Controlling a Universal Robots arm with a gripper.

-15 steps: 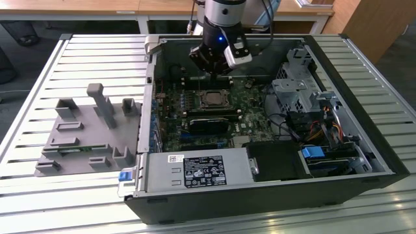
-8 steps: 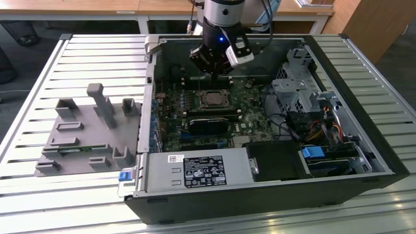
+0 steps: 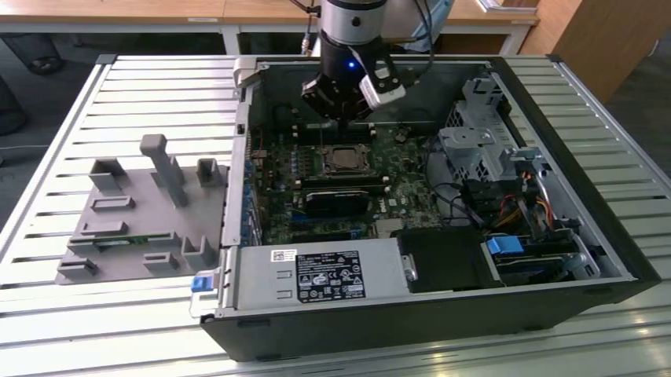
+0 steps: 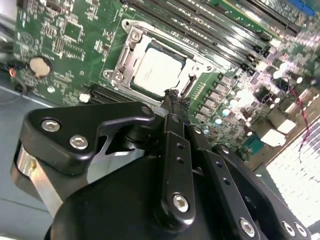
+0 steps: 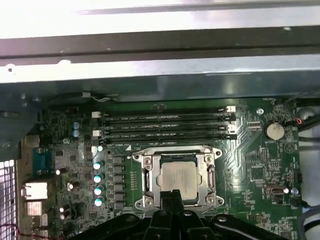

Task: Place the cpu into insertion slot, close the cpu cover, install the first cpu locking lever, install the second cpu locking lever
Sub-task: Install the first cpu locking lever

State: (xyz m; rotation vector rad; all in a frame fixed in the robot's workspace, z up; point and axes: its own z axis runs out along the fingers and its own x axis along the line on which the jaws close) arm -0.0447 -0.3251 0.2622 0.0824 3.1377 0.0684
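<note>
End effector (image 3: 341,116) is positioned inside the open computer case (image 3: 587,236), low over the green motherboard (image 5: 260,170). In both wrist views its two black fingers (image 5: 169,200) are pressed together with nothing visible between them, so the grip is narrow and empty.

The cpu (image 5: 179,176) sits flat in the insertion slot (image 4: 169,50), pale metal top facing up, just beyond the fingertips. In the second wrist view the end effector's tip (image 4: 170,97) stands at the near edge of the socket assembly. Whether it touches the hardware cannot be determined.

The cpu cover (image 5: 176,156) lies down around the chip. Its silver frame borders all four sides, and the chip shows through the middle window. The condition of the locking levers along the frame edges cannot be determined.

The long black memory slots (image 5: 165,125) run in parallel rows on the far side of the socket from the end effector. A round coin battery (image 5: 274,131) is on the board, well off to one side of the fingertips.

In the exterior view the case rests on a slatted metal counter (image 3: 63,330). A grey fixture block (image 3: 126,228) stands outside the case, well apart from the end effector toward the exterior view's left. The labelled power supply (image 3: 314,275) occupies the case edge beyond the socket from the end effector.
</note>
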